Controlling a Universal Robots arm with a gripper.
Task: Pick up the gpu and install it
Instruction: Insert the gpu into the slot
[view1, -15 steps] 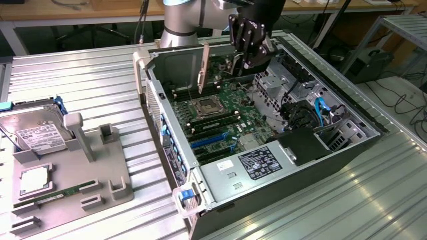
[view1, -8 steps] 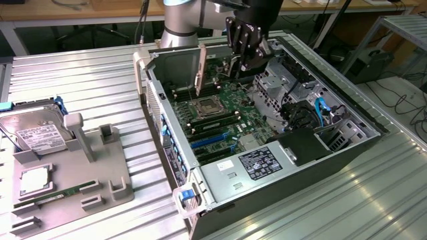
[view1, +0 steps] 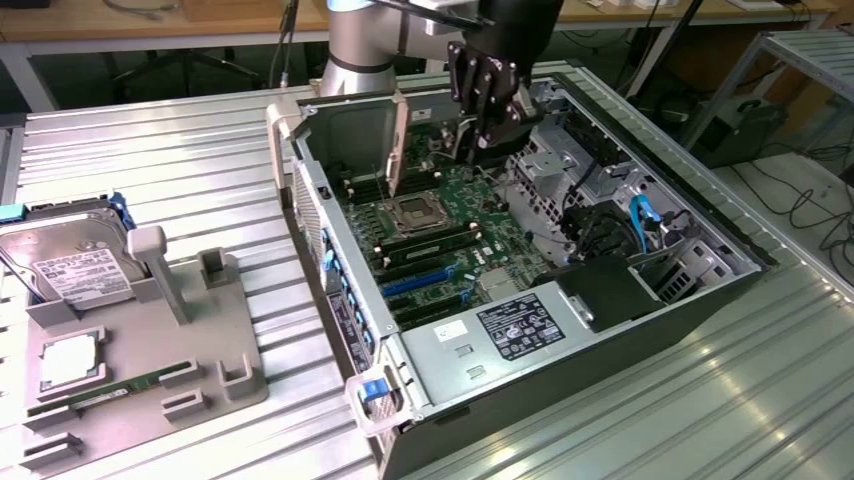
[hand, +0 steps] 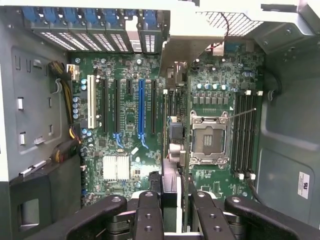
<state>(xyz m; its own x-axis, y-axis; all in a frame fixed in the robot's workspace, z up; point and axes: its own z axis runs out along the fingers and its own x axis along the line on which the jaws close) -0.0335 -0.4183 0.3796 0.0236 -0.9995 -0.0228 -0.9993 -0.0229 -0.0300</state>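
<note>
The gpu (hand: 172, 145) stands on edge inside the open computer case (view1: 441, 400), seen edge-on in the wrist view between the long expansion slots and the CPU socket (hand: 207, 137). Its silver end bracket (view1: 398, 145) stands clear of the case's rear wall, on the exterior view's left. My gripper (view1: 478, 145) reaches down into the case from above and is shut on the card's top edge, one black finger (hand: 149, 212) on each side of it. I cannot tell whether the card's lower edge sits in a slot or just above it.
A blue expansion slot (hand: 141, 107) and black slots lie beside the card. Drive cages and cables (view1: 627, 225) fill the case's far side. On the exterior view's left, a grey fixture (view1: 200, 340) holds a silver hard drive (view1: 74, 265) and a memory stick (view1: 114, 392).
</note>
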